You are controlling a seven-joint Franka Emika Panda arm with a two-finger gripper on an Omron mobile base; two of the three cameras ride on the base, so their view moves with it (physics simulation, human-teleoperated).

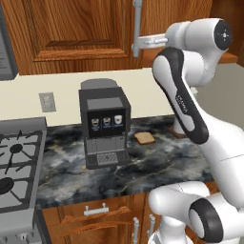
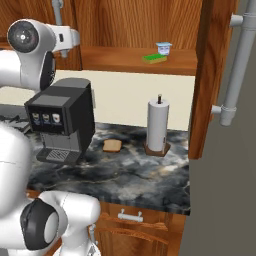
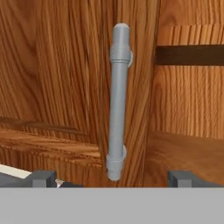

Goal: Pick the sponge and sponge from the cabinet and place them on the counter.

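One sponge (image 2: 154, 58) showed in the right base view, a flat green slab over a yellow layer, lying on the wooden shelf (image 2: 135, 60) inside the open cabinet (image 2: 130, 22), just at 8 o'clock of a small white-and-blue cup (image 2: 163, 48). Whether a second sponge lay under or behind it could not be told.

The white arm (image 1: 183, 102) rose from the base, bent at its dark elbow and reached up toward the cabinet at 12 o'clock in the left base view, its hand level with the lower end of a silver bar handle (image 1: 137, 26). In the hand view the gripper (image 3: 112, 179) faced the closed door, its two dark finger tips (image 3: 43, 178) standing as wide apart as they went and holding nothing; the round grey handle (image 3: 118, 103) ran upright at 12 o'clock of the gap between them, apart from both.

Cabinet doors were reddish-brown, grained wood with raised panels. Below lay the counter (image 2: 125, 172), dark marbled stone with pale veins. On it stood a boxy black coffee machine (image 1: 103, 124), a tan bread slice (image 1: 144, 138) at its 3 o'clock, and, in the right base view, a white paper-towel roll (image 2: 157, 125) upright on a brown base. A grey stove (image 1: 19, 167) with black burners sat at 9 o'clock of the machine.
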